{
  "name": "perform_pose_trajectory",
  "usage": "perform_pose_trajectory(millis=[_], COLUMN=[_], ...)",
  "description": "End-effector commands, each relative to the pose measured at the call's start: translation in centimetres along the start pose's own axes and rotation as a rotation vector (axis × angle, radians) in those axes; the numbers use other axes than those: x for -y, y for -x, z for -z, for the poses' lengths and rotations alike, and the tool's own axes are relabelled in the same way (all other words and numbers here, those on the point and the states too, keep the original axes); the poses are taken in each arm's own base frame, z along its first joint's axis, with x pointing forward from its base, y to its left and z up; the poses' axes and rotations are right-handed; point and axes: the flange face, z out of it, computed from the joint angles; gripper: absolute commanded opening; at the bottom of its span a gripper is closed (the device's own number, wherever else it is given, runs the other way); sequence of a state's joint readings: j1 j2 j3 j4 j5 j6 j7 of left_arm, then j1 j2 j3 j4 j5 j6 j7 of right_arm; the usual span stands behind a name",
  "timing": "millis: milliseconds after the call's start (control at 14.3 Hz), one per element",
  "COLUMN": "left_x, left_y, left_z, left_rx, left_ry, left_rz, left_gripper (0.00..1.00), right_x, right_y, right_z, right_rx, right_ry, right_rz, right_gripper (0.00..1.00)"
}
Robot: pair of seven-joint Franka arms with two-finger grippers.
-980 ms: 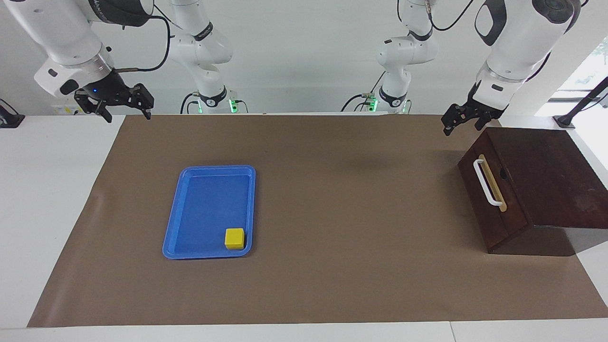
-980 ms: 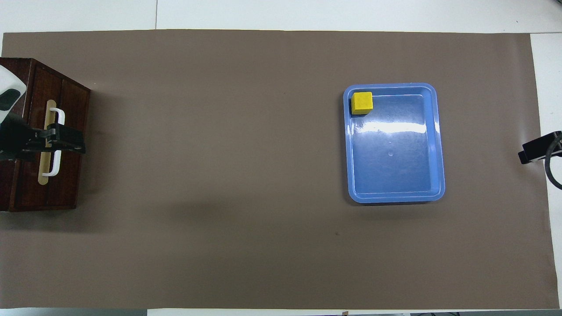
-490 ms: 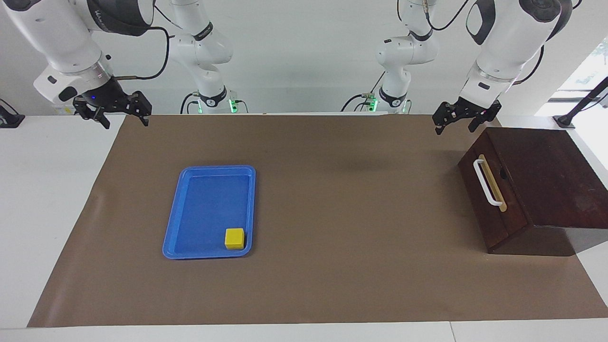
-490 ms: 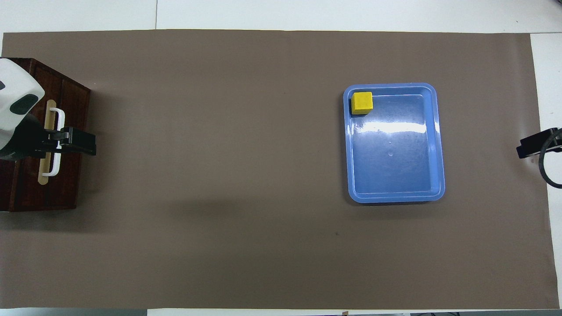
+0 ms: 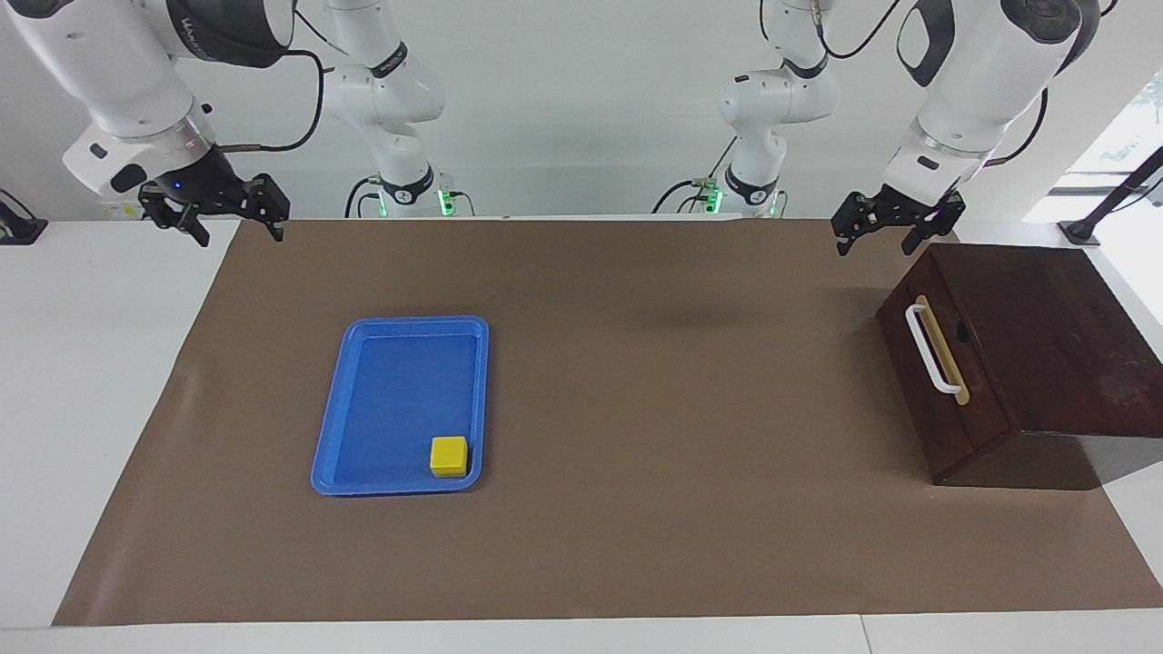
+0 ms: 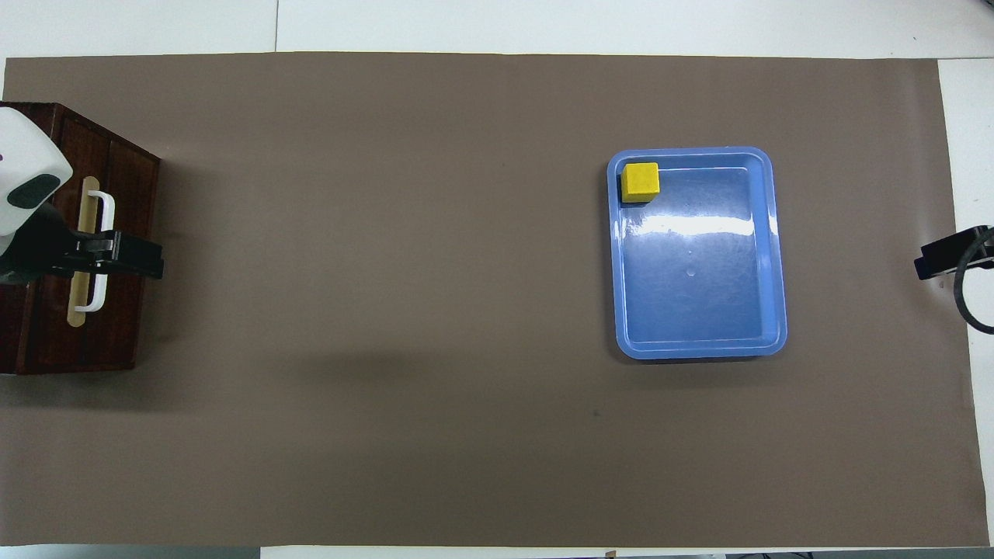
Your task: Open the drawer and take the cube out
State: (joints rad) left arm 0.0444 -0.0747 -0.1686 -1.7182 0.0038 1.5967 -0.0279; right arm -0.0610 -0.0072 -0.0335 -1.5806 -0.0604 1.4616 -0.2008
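Since a second ago the left gripper (image 5: 889, 228) has turned a little and now hangs in the upper right of the facing view, up in the air over the edge of the dark box, with its fingers apart and nothing in them. Over in the upper left, the right gripper (image 5: 216, 213) has hardly moved, fingers apart and empty. At the right side the drawer (image 5: 936, 381) is closed, its white handle (image 5: 929, 349) untouched. Lower left of the middle, the cube (image 5: 449, 455) sits in a corner of the blue tray (image 5: 332, 436), the corner farthest from the robots.
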Motion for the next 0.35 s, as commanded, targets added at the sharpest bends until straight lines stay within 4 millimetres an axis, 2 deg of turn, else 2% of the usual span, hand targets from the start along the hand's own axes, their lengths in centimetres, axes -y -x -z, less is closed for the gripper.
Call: perform_pose_trajectory(millis=[0, 280], left_x=[0.70, 1.03], left_y=[0.56, 0.56], left_z=[0.29, 0.35], left_rx=[-0.009, -0.009], left_ry=[0.011, 0.012], left_rz=[-0.004, 0.003], left_gripper=[1.00, 1.00], right_x=[-0.12, -0.12], right_y=[0.68, 0.70], right_z=[0.20, 0.26], right_rx=[-0.015, -0.015], right_ry=[-0.001, -0.001], right_rz=[-0.009, -0.009], right_gripper=[1.00, 1.00])
